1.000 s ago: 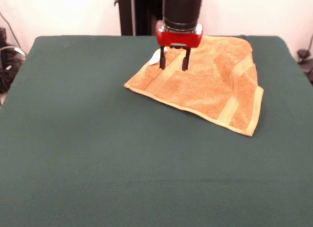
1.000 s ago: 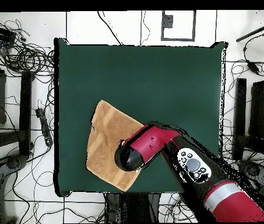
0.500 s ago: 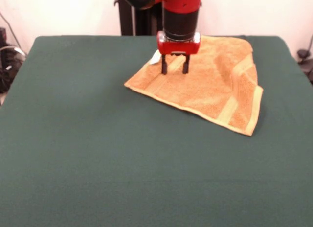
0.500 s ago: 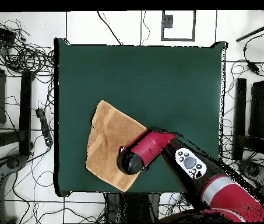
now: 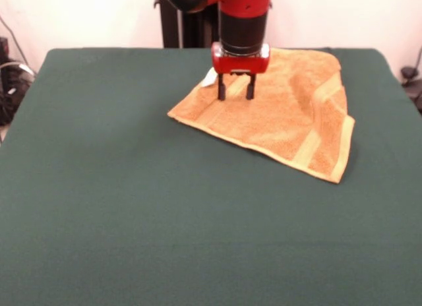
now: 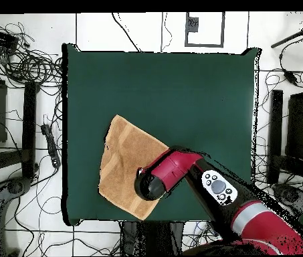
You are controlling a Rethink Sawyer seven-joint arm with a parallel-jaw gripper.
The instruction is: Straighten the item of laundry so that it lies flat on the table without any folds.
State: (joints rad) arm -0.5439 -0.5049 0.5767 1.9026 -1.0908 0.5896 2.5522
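The item of laundry is an orange-tan towel lying at the far right of the green table, with paler bands along two edges and a small white tag at its far left corner. A fold runs across its right part. My gripper stands upright over the towel's left part, open, its two black fingertips resting on or just above the cloth. From above, the towel lies near the table's lower left edge and the red arm covers its lower right part.
Cables and stands lie on the floor around the table. The towel's far edge reaches close to the table's far edge in the front view.
Over the last second the gripper came down toward the towel and its fingers stayed open. In the last half second nothing visibly moved.
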